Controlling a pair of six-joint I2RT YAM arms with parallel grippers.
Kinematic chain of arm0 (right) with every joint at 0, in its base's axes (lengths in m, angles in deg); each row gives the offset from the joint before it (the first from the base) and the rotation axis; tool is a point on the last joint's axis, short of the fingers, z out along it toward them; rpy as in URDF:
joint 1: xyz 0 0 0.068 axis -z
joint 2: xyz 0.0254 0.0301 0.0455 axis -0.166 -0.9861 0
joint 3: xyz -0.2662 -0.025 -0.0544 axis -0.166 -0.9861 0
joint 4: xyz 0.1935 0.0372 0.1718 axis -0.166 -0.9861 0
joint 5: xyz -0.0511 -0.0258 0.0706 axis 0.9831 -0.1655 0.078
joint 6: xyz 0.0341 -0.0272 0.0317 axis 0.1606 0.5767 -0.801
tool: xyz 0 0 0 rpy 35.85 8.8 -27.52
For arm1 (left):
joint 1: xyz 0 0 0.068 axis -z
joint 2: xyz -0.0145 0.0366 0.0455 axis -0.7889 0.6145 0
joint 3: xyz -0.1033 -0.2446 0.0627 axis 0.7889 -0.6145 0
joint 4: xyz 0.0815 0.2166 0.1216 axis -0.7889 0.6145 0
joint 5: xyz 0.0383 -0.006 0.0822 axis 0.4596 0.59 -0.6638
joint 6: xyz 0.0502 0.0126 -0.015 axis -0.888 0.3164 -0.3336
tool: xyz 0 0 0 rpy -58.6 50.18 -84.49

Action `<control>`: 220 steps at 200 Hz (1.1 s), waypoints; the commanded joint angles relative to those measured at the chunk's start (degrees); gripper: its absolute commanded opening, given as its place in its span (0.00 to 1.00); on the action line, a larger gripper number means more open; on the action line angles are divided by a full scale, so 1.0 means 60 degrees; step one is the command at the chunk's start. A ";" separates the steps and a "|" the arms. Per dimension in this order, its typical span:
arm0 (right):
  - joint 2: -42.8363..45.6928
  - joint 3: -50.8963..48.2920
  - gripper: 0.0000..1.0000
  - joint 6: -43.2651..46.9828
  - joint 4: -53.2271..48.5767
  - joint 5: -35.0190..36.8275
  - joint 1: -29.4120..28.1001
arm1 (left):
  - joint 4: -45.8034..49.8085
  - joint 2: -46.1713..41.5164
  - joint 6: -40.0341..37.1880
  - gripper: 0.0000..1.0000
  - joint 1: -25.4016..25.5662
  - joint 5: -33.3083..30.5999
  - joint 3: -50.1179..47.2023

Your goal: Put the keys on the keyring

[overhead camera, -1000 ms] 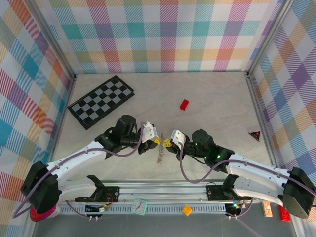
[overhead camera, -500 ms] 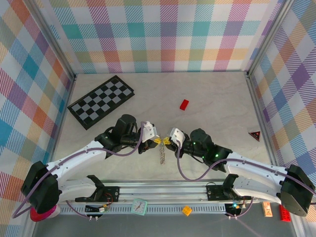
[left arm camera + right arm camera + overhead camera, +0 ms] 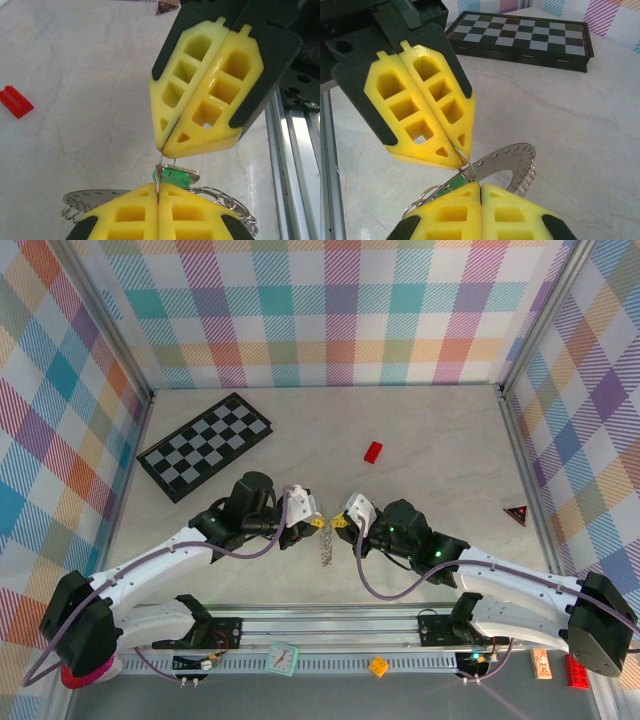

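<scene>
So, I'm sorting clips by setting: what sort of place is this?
Probably a robot test cell: plaid walls box in a marble-look tabletop, and an aluminium rail carries the arm bases along its near edge.

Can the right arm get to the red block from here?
Probably not yet. The way from the right gripper to the red block is bare table, but its jaws are shut on the keyring, which the left gripper pinches too.

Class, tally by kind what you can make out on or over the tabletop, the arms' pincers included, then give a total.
Pincers: 2, left pincer and right pincer
Keyring: 1
Green key: 1
Chessboard: 1
Red block: 1
Triangle: 1
Total: 7
</scene>
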 commanded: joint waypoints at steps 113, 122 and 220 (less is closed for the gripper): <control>0.1320 -0.0049 0.43 0.1672 -0.1670 -0.4544 0.2151 | -0.4083 0.0217 0.1210 0.00 0.0215 0.0874 -0.1232; 0.1359 0.0034 0.43 0.1890 -0.1787 -0.4790 0.2185 | -0.4128 0.0268 0.1128 0.00 0.0217 0.1027 -0.1203; 0.0537 0.0368 0.34 0.1721 -0.1024 -0.4836 0.2203 | -0.4816 0.0390 0.0575 0.00 0.0217 0.1971 -0.1567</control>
